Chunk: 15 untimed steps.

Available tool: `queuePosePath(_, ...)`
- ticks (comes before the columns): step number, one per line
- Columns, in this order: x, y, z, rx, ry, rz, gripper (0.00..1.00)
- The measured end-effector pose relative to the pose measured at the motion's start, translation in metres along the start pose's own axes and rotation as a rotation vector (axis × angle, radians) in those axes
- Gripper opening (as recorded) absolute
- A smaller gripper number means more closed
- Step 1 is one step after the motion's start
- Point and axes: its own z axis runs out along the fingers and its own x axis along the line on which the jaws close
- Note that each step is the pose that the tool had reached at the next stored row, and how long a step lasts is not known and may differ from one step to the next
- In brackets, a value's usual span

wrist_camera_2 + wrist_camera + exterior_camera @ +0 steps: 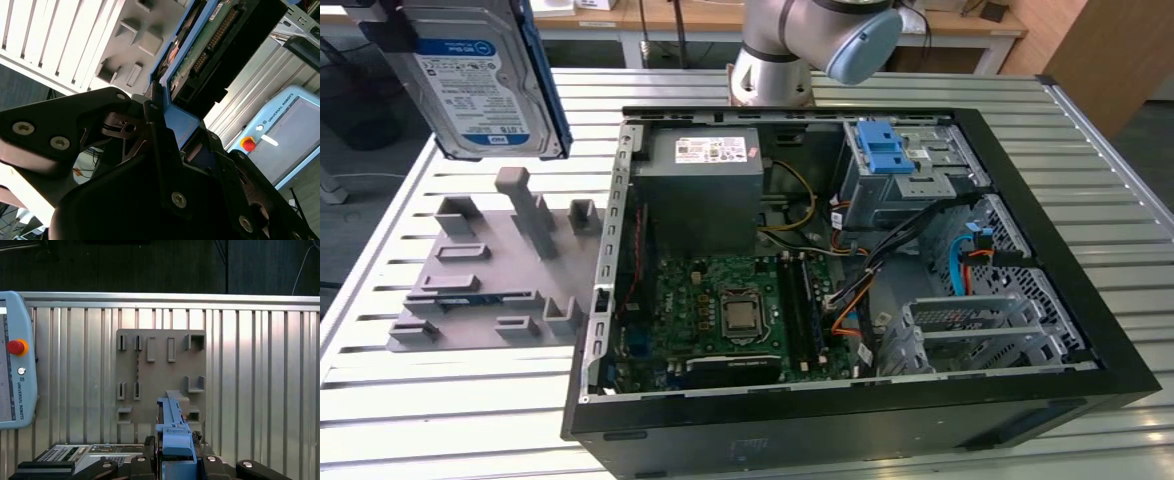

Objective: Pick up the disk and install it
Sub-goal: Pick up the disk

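Note:
The disk (480, 80), a silver-grey drive with a blue-and-white label in a blue carrier, hangs upright in the air at the exterior view's upper left. It is above the grey holder plate (480, 270) and apart from it. My gripper (174, 442) is shut on the disk, whose blue carrier edge (172, 427) stands between the dark fingers in the first wrist view. In the second wrist view the disk's green circuit-board underside (200, 55) and its blue carrier (182, 122) stick out from the gripper (167, 112). The holder plate (160, 370) lies below the disk.
An open computer case (1067, 400) lies on the slatted metal table (454, 420), to the exterior view's right of the plate. Inside are a blue-latched drive cage (894, 160), a grey power supply (700, 190), a motherboard and cables. A teach pendant (15, 375) lies on the table. The arm's base (774, 70) stands behind the case.

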Motion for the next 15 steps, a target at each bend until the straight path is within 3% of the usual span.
queuePosePath(15,0.0071,-0.0205,-0.0002,-0.0048,0.0,0.0,0.36)
